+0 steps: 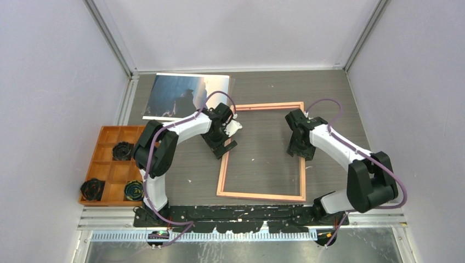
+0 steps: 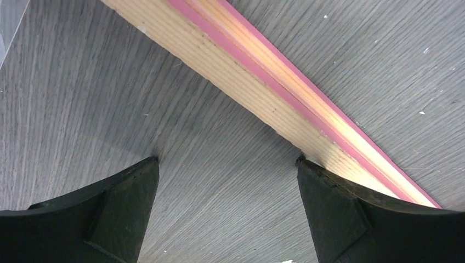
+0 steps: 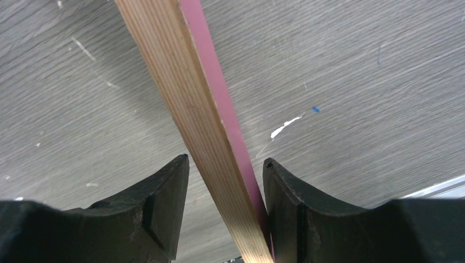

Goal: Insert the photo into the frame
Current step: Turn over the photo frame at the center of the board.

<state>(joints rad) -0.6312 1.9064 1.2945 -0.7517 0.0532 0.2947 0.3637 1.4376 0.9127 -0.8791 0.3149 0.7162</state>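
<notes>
The frame (image 1: 262,195) lies flat mid-table, a thin pink rectangle with bare table inside it. The photo (image 1: 181,96), showing blue sea and dark mountains, lies picture-up at the back left, apart from the frame. My left gripper (image 1: 224,143) hangs low over the frame's left bar near its far corner. In the left wrist view it (image 2: 227,159) is open wide, one fingertip (image 2: 312,172) at the edge of the bar (image 2: 263,82). My right gripper (image 1: 300,148) straddles the right bar (image 3: 192,109). It (image 3: 226,159) is open, the bar against one finger and a gap at the other.
An orange compartment tray (image 1: 104,139) with black coiled items stands at the left edge of the table. Grey walls close in the left, right and back. A metal rail runs along the near edge by the arm bases.
</notes>
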